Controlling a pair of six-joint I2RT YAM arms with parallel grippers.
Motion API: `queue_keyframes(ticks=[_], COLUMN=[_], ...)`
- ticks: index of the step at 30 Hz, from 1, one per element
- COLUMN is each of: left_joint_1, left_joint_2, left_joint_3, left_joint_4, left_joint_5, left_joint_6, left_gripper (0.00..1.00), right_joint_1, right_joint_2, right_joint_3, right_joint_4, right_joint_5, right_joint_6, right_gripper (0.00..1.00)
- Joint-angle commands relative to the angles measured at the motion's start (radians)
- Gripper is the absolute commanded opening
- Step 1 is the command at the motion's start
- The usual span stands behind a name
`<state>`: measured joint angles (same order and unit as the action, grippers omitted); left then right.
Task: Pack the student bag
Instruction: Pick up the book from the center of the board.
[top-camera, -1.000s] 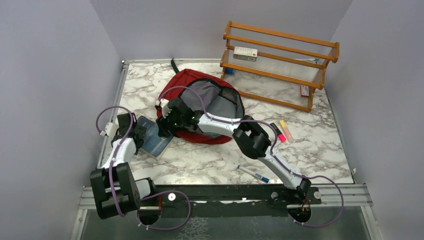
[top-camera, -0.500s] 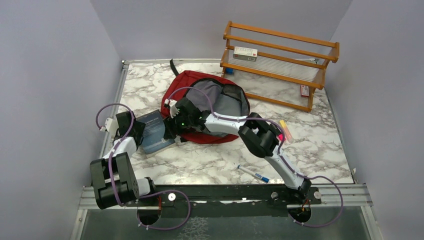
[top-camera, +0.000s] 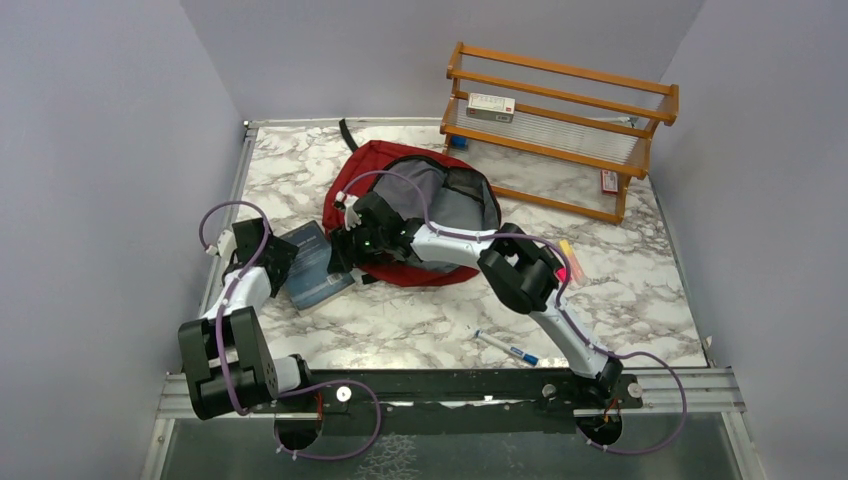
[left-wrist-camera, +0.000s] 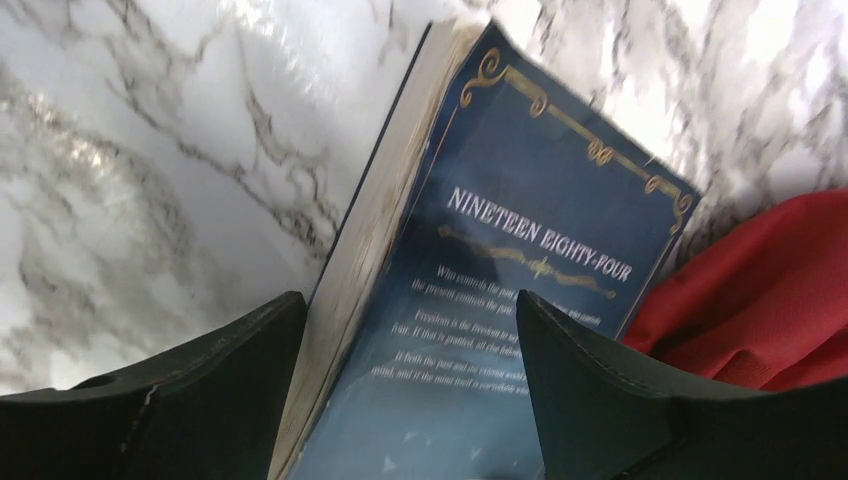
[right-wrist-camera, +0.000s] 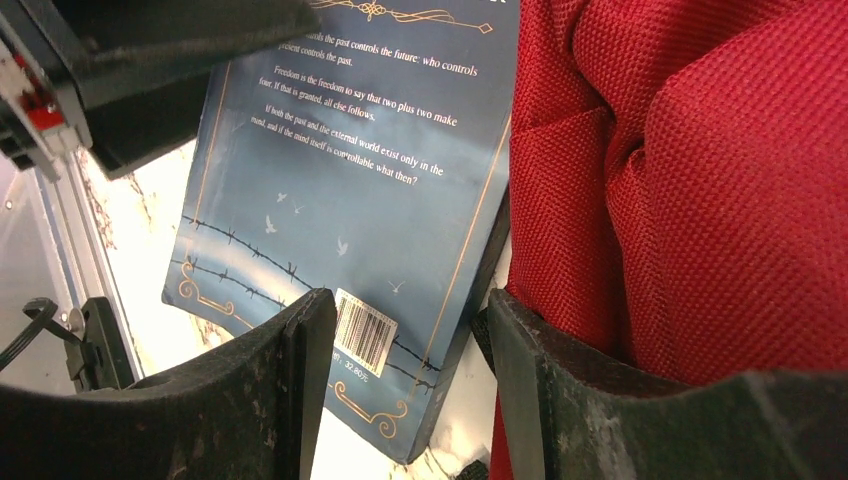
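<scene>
Bag (top-camera: 375, 160), red, mid-table left of rack (top-camera: 560, 130), long axis near-far, grey mouth upward in top view only; wrist views alone show book (left-wrist-camera: 520, 260) title and barcode (right-wrist-camera: 365, 335); left gripper (left-wrist-camera: 408, 300) and right gripper (right-wrist-camera: 410, 300) spread over book.

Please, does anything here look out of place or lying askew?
Yes. The Nineteen Eighty-Four paperback sits back cover up on the marble table, at an angle beside the open red backpack rather than inside it. A pen and highlighters also lie loose on the table.

student bag (top-camera: 375, 160) shifted right, book (top-camera: 318, 270) perhaps tilted
</scene>
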<state>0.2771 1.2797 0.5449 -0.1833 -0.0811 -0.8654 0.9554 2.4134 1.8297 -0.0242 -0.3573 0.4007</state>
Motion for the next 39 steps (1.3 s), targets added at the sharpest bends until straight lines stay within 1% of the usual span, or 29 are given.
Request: queue_keyframes(ticks=[1,4,7,9,11,14,16,19,21,29,35,39], left_joint_1=[-0.033,-0.04,-0.058,-0.082,-0.108,-0.11,-0.11,-0.11,-0.111,-0.11,-0.11,-0.11], left_joint_2=[0.029,0.03,0.048,0.059,0.079,0.116,0.129,0.13,0.115,0.104,0.109,0.114], left_joint_3=[-0.016,0.009,0.027,0.03,0.03,0.031,0.024,0.012,0.006,0.001,0.003,0.007], left_joint_4=[-0.417,-0.462,-0.488,-0.497,-0.496,-0.494,-0.485,-0.476,-0.476,-0.476,-0.476,-0.474], left_joint_5=[0.007,-0.04,-0.05,-0.066,-0.1,-0.121,-0.14,-0.167,-0.181,-0.19,-0.19,-0.176], left_joint_6=[0.007,-0.005,-0.009,-0.015,-0.026,-0.032,-0.041,-0.053,-0.065,-0.079,-0.078,-0.076], left_gripper=[0.81,0.82,0.82,0.8,0.75,0.66,0.57,0.36,0.25,0.01,0.0,0.0], right_joint_1=[-0.037,-0.037,-0.038,-0.037,-0.037,-0.038,-0.038,-0.042,-0.047,-0.058,-0.057,-0.057], right_joint_2=[-0.003,-0.011,-0.016,-0.019,-0.022,-0.023,-0.022,-0.018,-0.017,0.023,0.057,0.076], right_joint_3=[-0.033,-0.041,-0.046,-0.045,-0.045,-0.046,-0.045,-0.044,-0.048,-0.008,0.013,0.008], right_joint_4=[-0.094,-0.091,-0.096,-0.105,-0.108,-0.105,-0.101,-0.093,-0.078,-0.09,-0.098,-0.063], right_joint_5=[0.079,0.075,0.093,0.104,0.109,0.112,0.113,0.101,0.085,0.075,-0.021,-0.091], right_joint_6=[-0.003,0.0,-0.006,-0.016,-0.02,-0.02,-0.018,-0.002,0.016,0.123,0.224,0.305], right_gripper=[0.63,0.63,0.64,0.64,0.64,0.64,0.64,0.64,0.64,0.65,0.61,0.58])
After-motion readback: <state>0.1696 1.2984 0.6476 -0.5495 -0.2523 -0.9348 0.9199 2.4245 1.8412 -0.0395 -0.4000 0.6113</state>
